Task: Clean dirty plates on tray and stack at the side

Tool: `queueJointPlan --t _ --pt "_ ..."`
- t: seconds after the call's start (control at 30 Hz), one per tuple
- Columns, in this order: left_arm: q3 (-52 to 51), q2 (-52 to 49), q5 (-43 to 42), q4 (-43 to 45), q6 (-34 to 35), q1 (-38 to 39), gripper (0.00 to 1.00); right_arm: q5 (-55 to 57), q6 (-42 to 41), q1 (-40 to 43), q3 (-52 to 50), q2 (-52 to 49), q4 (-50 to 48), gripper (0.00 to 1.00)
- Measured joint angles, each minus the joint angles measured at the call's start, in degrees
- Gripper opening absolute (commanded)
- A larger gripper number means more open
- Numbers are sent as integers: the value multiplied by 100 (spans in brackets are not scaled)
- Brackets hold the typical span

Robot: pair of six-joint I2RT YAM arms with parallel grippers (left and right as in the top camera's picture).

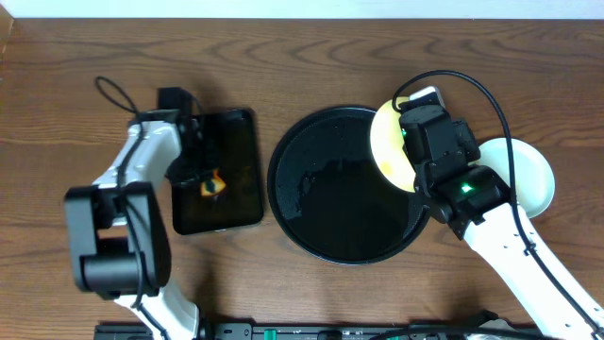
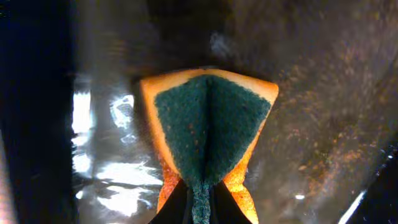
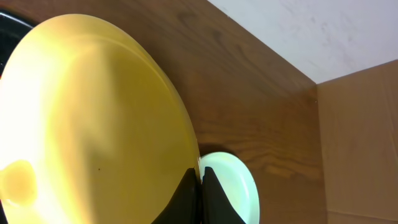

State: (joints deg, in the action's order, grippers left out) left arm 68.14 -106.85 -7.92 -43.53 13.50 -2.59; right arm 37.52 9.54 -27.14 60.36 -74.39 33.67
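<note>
My right gripper [image 3: 200, 179] is shut on the rim of a pale yellow plate [image 3: 93, 118]. The plate is held tilted on edge over the right rim of the large round black tray [image 1: 283, 179], whose glossy floor looks wet. In the overhead view the yellow plate [image 1: 390, 142] shows beside the right wrist. A pale mint-white plate [image 1: 530, 175] lies flat on the table to the right of the tray; it also shows behind the fingers as the mint plate [image 3: 239, 186]. My left gripper [image 2: 199, 202] is shut on an orange sponge with a green scouring face [image 2: 208, 124].
The sponge [image 1: 211, 186] is pressed on a smaller black rectangular tray [image 1: 236, 142] left of the round one, and that tray's surface is wet. A cardboard box side [image 3: 360, 143] and a white wall stand beyond the table's far right edge.
</note>
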Motion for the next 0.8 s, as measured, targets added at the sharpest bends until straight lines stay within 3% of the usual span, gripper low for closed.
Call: queueJointPlan --t 0.57,0.67,0.73,0.8 --pt "2 -63 22 151 -1064 1091 8 0 -4 0 0 0 92 1" --pt "2 -63 107 138 -1073 1095 17 0 -7 0 0 0 107 1" --pt "2 -63 208 122 -1060 1102 31 0 -7 0 0 0 114 1" --pt "2 -66 278 101 -1029 1108 39 0 -7 0 0 0 118 1"
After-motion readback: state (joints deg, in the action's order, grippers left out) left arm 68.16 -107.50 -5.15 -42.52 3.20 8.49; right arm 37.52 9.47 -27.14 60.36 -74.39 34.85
